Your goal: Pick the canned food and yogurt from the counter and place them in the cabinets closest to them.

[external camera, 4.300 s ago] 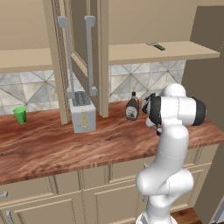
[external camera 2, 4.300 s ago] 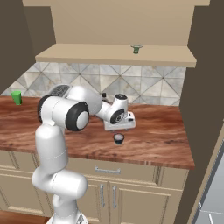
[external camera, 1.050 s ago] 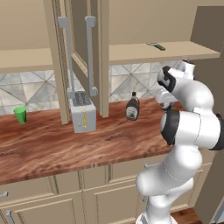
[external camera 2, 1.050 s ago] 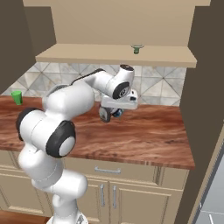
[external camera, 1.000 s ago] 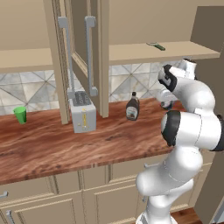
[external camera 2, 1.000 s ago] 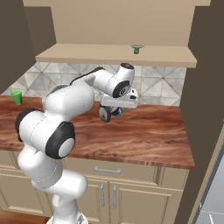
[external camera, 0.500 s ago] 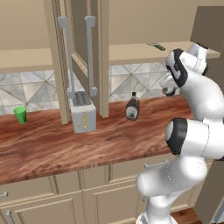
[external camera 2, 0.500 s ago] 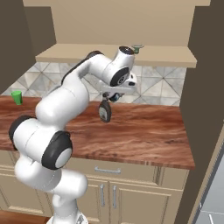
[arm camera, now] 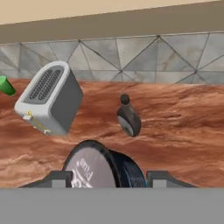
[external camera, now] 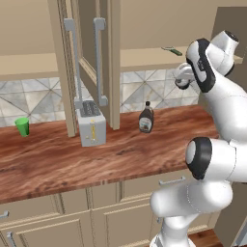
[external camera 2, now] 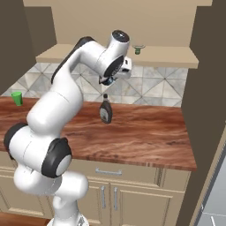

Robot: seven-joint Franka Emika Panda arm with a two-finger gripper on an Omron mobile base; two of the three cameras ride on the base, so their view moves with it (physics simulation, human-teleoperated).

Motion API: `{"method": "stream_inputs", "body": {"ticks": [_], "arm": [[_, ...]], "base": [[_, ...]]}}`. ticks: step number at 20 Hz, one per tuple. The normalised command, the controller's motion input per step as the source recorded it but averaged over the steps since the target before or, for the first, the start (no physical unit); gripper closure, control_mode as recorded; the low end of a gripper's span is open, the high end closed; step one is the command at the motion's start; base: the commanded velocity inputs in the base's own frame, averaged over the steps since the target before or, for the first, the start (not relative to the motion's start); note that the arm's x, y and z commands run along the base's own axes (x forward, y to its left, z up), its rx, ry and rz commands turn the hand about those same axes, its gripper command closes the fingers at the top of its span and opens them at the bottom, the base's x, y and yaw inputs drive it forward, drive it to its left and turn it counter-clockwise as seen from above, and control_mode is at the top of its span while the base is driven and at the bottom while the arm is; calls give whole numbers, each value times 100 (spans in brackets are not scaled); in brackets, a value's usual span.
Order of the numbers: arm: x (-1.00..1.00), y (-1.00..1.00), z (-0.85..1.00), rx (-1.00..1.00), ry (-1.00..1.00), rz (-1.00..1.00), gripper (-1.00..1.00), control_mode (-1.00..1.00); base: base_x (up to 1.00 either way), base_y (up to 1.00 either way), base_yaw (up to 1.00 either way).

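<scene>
Above the wood counter (arm camera: 183, 122) — yogurt (arm camera: 103, 166) between the jaws, hand view's alone

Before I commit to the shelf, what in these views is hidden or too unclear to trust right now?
- Gripper finger tips: hand view, visible on both sides of the yogurt; contact with the yogurt unclear.
- Yogurt: right base view, mostly hidden under the hand.
- Yogurt's lower part: hand view, cut off at the bottom.
- Small green item on the shelf: base views, too small to identify.
- Open cabinet interior: left base view, only partly hidden by its doors.
- Syrup bottle label: blurred.
</scene>
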Motion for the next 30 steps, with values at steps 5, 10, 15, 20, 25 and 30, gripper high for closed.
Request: {"method": "stream_inputs", "body": {"ticks": [5, 10, 15, 20, 25, 30], "arm": [[-2, 27, 60, 12, -17, -8, 100, -100], [-1, 22, 36, 13, -12, -10, 100, -100], [-11, -3, 29, 22, -4, -2, 100, -100], [-2, -4, 5, 11, -3, 0, 100, -100], [25, 11, 1, 7, -1, -4, 100, -100], [43, 17, 2, 8, 0, -10, 100, -100]], "base": [[0, 0, 0], [0, 0, 0], [0, 0, 0], [0, 0, 0], [0, 0, 0], [0, 0, 0]]}}
